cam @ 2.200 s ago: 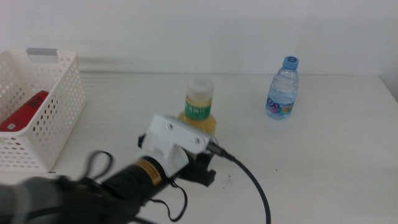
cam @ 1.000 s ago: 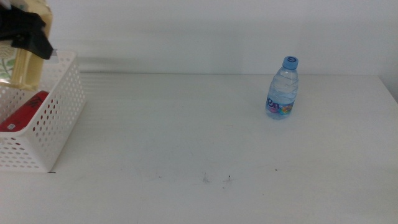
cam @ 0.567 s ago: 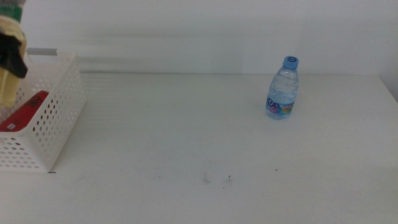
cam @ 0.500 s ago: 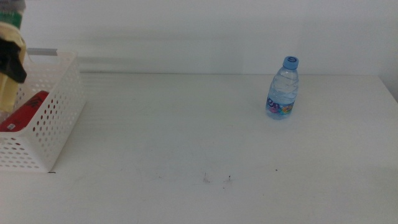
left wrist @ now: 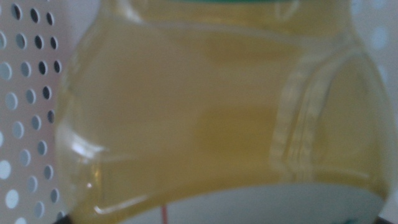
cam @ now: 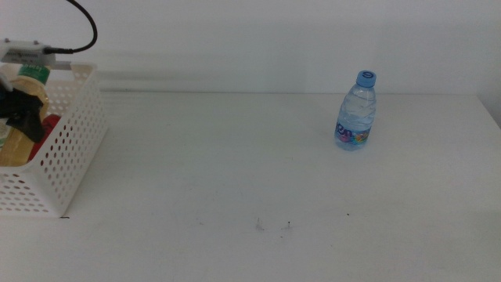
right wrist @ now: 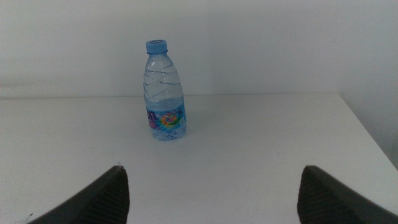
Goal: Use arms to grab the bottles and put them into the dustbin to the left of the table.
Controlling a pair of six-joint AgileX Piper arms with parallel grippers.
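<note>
Far left of the middle view: left gripper down inside the white perforated dustbin, its dark jaws clasped around the yellow tea bottle. Bottle upright or nearly so, green label showing just above the black jaw, cap hidden behind the wrist housing, lower body sunk below the bin rim. A thin black cable arcs up from the wrist housing above the bin. Behind the bottle, a patch of red from the cola can shows inside the bin against the holed wall; how it lies cannot be told. Left wrist view is filled almost wholly by the tea bottle, amber liquid and a ribbed shoulder, very close and blurred; the holed bin wall stands just beside it; the jaw tips themselves are barely visible along the bottom edge. Small clear water bottle with blue cap stands upright on the white worktop, well to the right and toward the back, well apart from the bin. A few tiny dark specks on the worktop near the front. Right gripper out of the middle view; in its own wrist view the two dark jaws are spread wide with nothing between them, facing the water bottle from a distance.
</note>
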